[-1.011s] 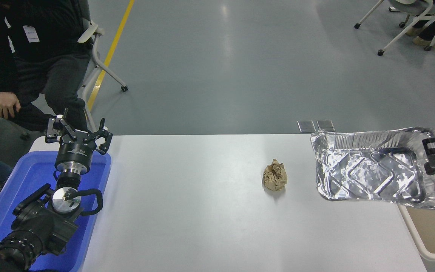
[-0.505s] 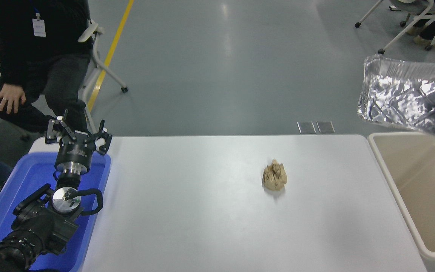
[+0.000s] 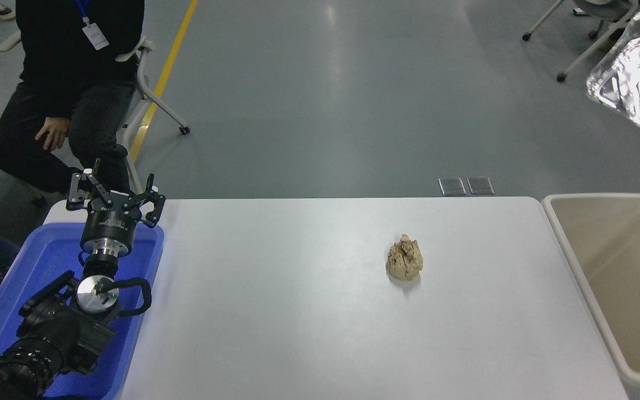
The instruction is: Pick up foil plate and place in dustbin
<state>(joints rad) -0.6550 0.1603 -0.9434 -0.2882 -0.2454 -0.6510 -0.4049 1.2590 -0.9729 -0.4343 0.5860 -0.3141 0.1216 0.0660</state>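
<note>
Notably, vs. 0.5 s ago the foil plate [image 3: 639, 83] has risen and shifted further to the 2 o'clock corner; only part of it shows now, cut by the right edge. 1.0 s ago it sat low at the table's right end, covering the dustbin's mouth, w/ the right gripper on its right rim. Right gripper and arm are now out of view, so grip on the plate cannot be told.

Plate orientation: tilted steeply, inner face toward camera, glaring white. Long axis appears to run from upper left to lower right, approx. 11-to-5 o'clock; full extent not visible. It is in the air, above and beyond the dustbin [image 3: 561, 233], well apart from it.

Dustbin stands at 4 o'clock, against the table's [image 3: 298, 333] right end, mouth open.

Crumpled tan paper ball [image 3: 405, 258] lies on the table right of centre, same spot as before.

Left gripper [image 3: 114, 197] parked at 8 o'clock over the blue tray [image 3: 148, 266], fingers spread, holding nothing; unchanged.

Person [image 3: 70, 83] at 10 o'clock, dark clothing, has shifted posture since earlier frames.
</note>
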